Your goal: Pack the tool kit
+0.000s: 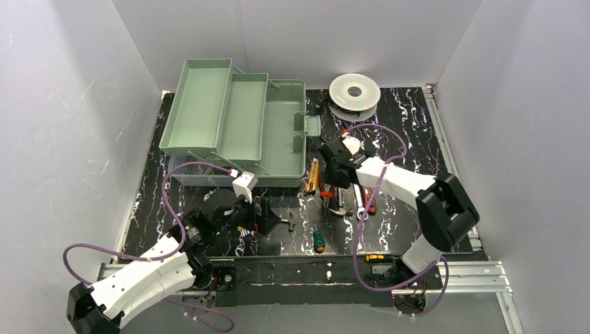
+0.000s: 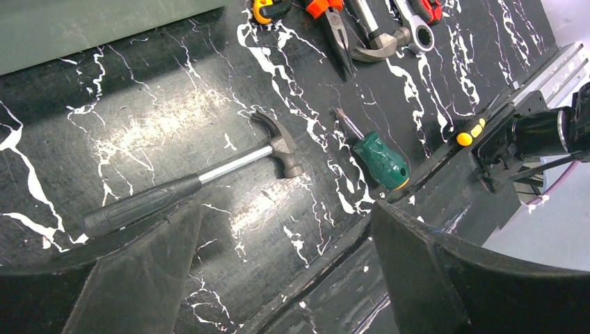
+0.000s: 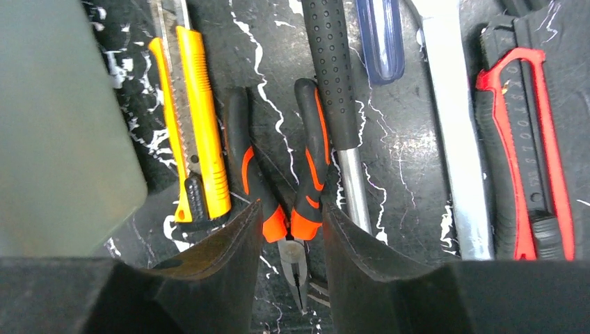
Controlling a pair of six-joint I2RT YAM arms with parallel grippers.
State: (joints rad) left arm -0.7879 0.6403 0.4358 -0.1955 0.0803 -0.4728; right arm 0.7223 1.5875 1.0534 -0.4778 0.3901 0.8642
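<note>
1. Imo we lift the pliers [image 3: 309,160] straight up, gripped at the hinge, w/o dragging the yellow knife [image 3: 198,125] at their 9 o'clock. Then over to the open toolbox [image 1: 282,132] at 10.
2. Left gripper [image 2: 285,275]: wide open, empty, above the hammer [image 2: 209,174].
3. Right gripper [image 3: 289,257]: half closed, closing on the pliers, not lifted yet.

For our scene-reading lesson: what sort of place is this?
Probably a robot test booth: white walls surround a black table, a left arm and a right arm are bolted to its edge, and an open toolbox sits on it.
</note>
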